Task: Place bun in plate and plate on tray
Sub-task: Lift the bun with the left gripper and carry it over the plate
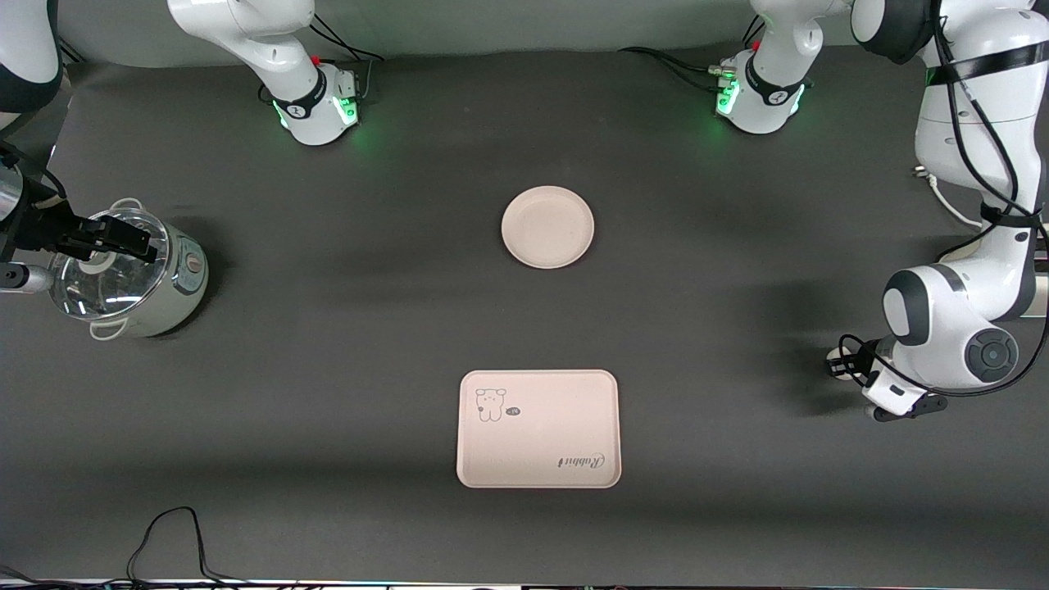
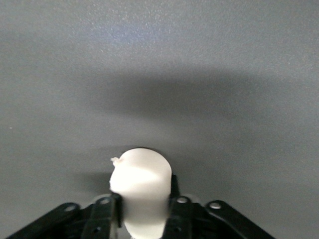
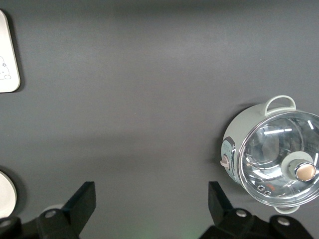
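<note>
The bun (image 2: 142, 174), a small off-white lump, sits between the fingers of my left gripper (image 2: 144, 199), which is shut on it. In the front view that gripper (image 1: 842, 366) is low over the bare table at the left arm's end, and the bun (image 1: 833, 357) barely shows there. The round cream plate (image 1: 547, 227) lies in the middle of the table with nothing on it. The pinkish tray (image 1: 538, 428) with the "Rabbit" lettering lies nearer the front camera than the plate. My right gripper (image 1: 131, 238) is open and holds nothing, above the pot; its wrist view (image 3: 149, 196) shows bare table between the fingers.
A pale green pot with a glass lid (image 1: 127, 274) stands at the right arm's end of the table; it also shows in the right wrist view (image 3: 271, 152). A black cable (image 1: 168, 533) lies near the front edge.
</note>
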Tool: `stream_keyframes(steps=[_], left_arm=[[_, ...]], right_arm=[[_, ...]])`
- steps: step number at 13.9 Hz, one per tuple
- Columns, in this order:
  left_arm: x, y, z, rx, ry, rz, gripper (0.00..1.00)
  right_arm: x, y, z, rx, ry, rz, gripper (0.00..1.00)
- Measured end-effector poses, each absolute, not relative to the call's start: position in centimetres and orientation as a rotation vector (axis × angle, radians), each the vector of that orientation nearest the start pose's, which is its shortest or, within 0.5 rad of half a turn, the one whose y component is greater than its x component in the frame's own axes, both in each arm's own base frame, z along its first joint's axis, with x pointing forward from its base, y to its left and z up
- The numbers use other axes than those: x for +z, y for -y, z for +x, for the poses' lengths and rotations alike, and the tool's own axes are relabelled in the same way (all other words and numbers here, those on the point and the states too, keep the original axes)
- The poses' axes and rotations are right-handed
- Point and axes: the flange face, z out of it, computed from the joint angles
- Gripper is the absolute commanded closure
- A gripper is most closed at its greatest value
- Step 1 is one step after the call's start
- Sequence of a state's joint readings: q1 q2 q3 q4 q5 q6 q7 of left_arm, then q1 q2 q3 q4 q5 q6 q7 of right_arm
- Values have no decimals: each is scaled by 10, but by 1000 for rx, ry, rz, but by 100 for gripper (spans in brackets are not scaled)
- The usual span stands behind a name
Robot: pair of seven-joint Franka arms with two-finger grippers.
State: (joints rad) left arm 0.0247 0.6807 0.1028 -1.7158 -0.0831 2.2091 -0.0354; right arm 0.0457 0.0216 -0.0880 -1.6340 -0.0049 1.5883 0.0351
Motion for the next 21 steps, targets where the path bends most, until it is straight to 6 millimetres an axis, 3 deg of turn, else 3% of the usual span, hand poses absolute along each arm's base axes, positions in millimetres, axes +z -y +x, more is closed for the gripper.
stream_keyframes(steps=[2,3,4,6,9,12,14,16,18,21], left_arm=[[200,-73,646,352,313,-3118,72],[225,-72,646,396,311,-3121,71],[259,-70,644,431,308,-3125,71],[349,-69,632,449,289,-3127,71],[473,-71,594,432,243,-3073,68],[544,-70,564,416,241,-3071,68],[568,-64,553,408,228,-3076,68],[576,-41,551,390,200,-3075,66],[573,9,553,388,237,-3059,67],[566,108,547,394,329,-3055,67]], right_arm=[[584,24,559,106,-121,-3144,0],[584,24,559,105,-121,-3144,0],[585,24,559,105,-121,-3144,0],[585,24,559,104,-121,-3144,0],[585,24,559,104,-121,-3144,0],[585,24,559,104,-121,-3144,0],[585,24,559,104,-121,-3144,0],[585,24,559,104,-121,-3144,0],[585,24,559,104,-121,-3144,0],[585,24,559,104,-121,-3144,0]])
